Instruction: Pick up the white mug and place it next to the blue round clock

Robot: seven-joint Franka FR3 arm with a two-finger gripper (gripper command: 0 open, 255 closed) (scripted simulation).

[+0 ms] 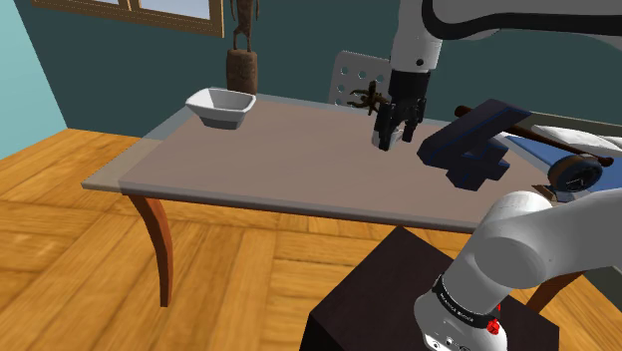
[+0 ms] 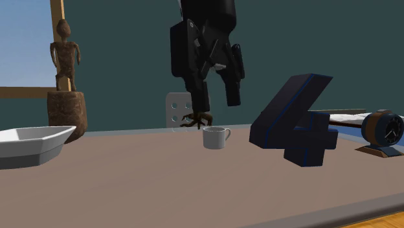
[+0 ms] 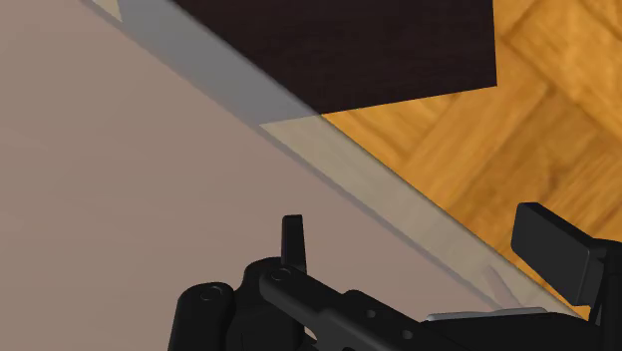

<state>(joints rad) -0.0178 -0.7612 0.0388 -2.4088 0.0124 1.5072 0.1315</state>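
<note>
A small white mug (image 2: 215,136) stands upright on the table, handle toward the second exterior view's right. In the shoulder view the mug (image 1: 383,138) peeks out from behind my fingers. My black gripper (image 2: 219,105) hangs above the table near the mug, open, fingers apart and tilted. The gripper (image 1: 396,140) holds nothing. In the wrist view the gripper (image 3: 424,244) has only bare tabletop and the table's edge between its fingers. The blue round clock (image 2: 385,131) stands at the far right of the table; the clock (image 1: 578,177) also sits at the shoulder view's right edge.
A big dark blue figure-4 block (image 2: 298,123) stands between mug and clock. A white bowl (image 1: 221,106) sits at the table's far left corner. A brown statue (image 1: 242,60), a white holed chair back (image 1: 354,80) and a brown claw-like thing (image 2: 196,120) stand behind.
</note>
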